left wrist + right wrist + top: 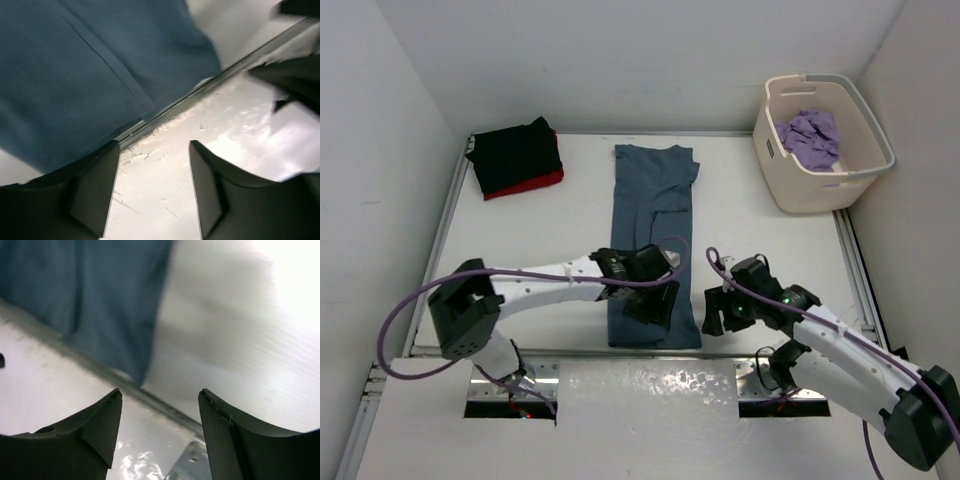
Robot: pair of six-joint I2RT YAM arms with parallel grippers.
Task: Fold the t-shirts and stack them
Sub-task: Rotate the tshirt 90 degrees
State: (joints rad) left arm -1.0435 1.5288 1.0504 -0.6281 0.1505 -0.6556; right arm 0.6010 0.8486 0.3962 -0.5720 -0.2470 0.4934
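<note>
A: Slate blue-grey cloth t-shirt (653, 215) lies in a long strip on the white desk (540, 240); left hand (653, 302) and right hand (720, 314) gape empty at its near end.
B: Soft, light, limp: I'd pinch both near corners.

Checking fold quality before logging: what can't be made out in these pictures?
- Top view: left gripper covers the near end of the blue-grey shirt.
- Top view: black shirt hides the red shirt except an edge.
- Top view: tub wall hides part of the lavender shirt.
- Wrist views: blue-grey shirt blurred, cut off by frame edges.
</note>
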